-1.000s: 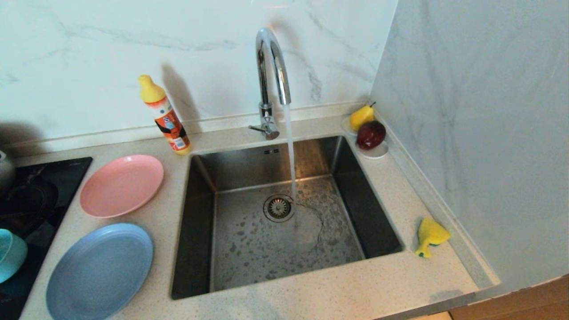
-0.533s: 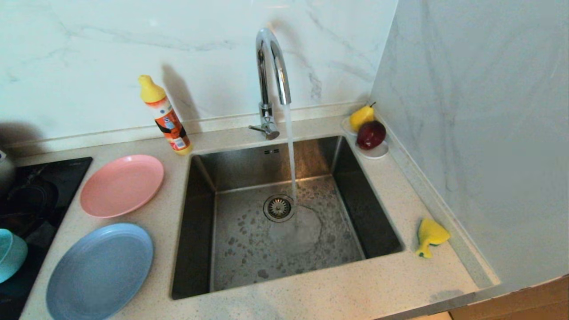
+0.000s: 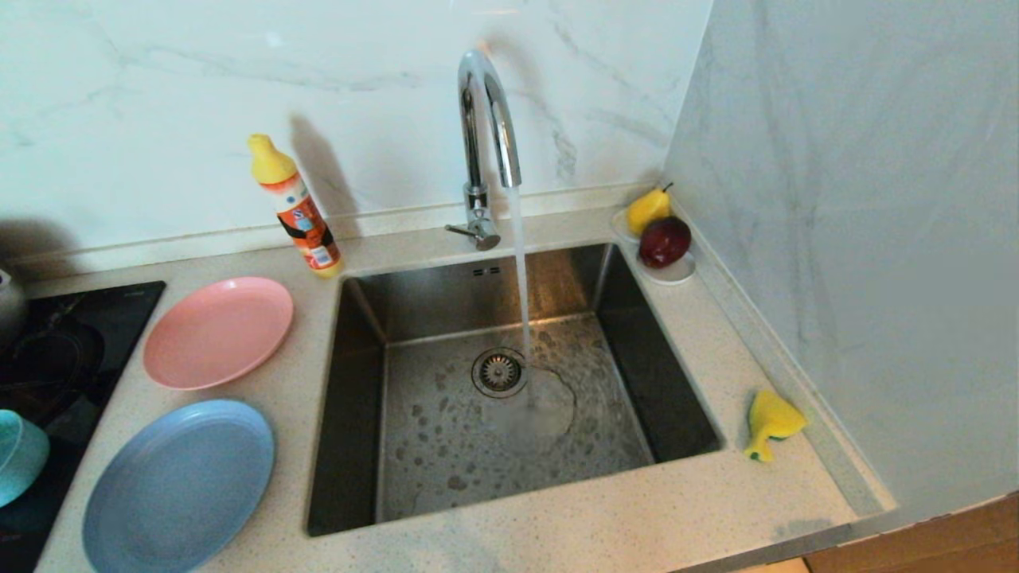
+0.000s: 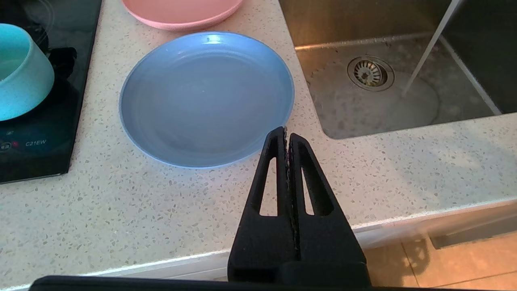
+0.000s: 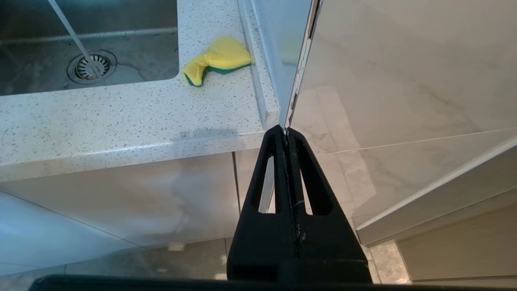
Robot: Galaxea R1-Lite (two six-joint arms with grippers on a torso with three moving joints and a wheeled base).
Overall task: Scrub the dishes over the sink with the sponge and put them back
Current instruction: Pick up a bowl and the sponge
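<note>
A: Left of the sink [image 3: 350, 398], dishes lined up on the counter [image 3: 557, 533]: pink plate [image 3: 217, 332], light-blue plate [image 3: 179, 486], teal bowl [image 3: 17, 454] on the black cooktop [image 3: 72, 342]. Handy for the left arm, I'd say.

B: Sponge?

A: Sponge [image 3: 769, 423] lies crumpled on the counter right of the sink, near the side wall. Right arm's job, probably.

B: Grippers?

A: Left gripper [image 4: 286, 135] pressed together, empty, hanging short of the blue plate's near rim. Right gripper [image 5: 285, 133] pressed together too, empty, parked off the counter's front corner. Nothing started.

B: Obstacles?

A: Tap [image 3: 486, 135] running into the sink. Orange bottle [image 3: 296, 208] behind the pink plate; saucer [image 3: 673, 274] with fruit at the back corner. Wall crowds the sponge.
</note>
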